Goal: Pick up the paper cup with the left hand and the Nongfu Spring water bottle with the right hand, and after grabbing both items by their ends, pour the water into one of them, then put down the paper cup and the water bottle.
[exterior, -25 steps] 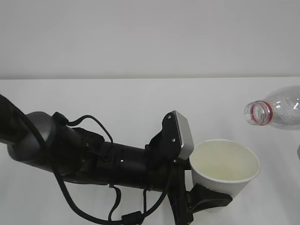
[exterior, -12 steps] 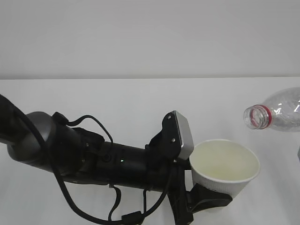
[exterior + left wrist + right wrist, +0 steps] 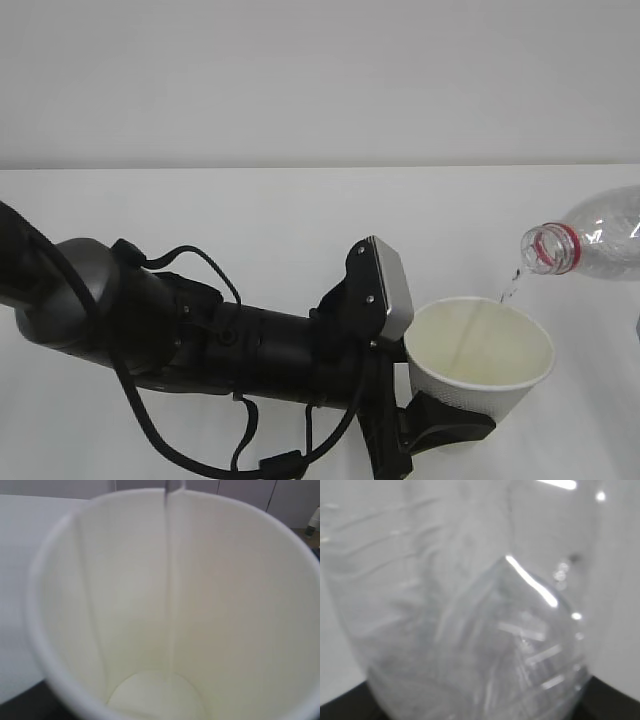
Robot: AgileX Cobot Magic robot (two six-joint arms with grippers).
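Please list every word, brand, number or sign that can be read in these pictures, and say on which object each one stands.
There is no readable text in any view.
Paper cup: only its plain white side and cream inside show; no print is visible.
Water bottle: only the clear neck and red ring show; its label is out of frame.
Left gripper: no markings visible.

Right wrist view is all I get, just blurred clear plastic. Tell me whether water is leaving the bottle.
Observer: Yes. The exterior view shows water trickling from the mouth of the tilted bottle.
Operator: Say where it lands.
Observer: Inside the paper cup, just below the mouth; the left wrist view shows a thin stream reaching its bottom.
Operator: Confirm the cup is held.
Observer: The left gripper clasps its lower wall.
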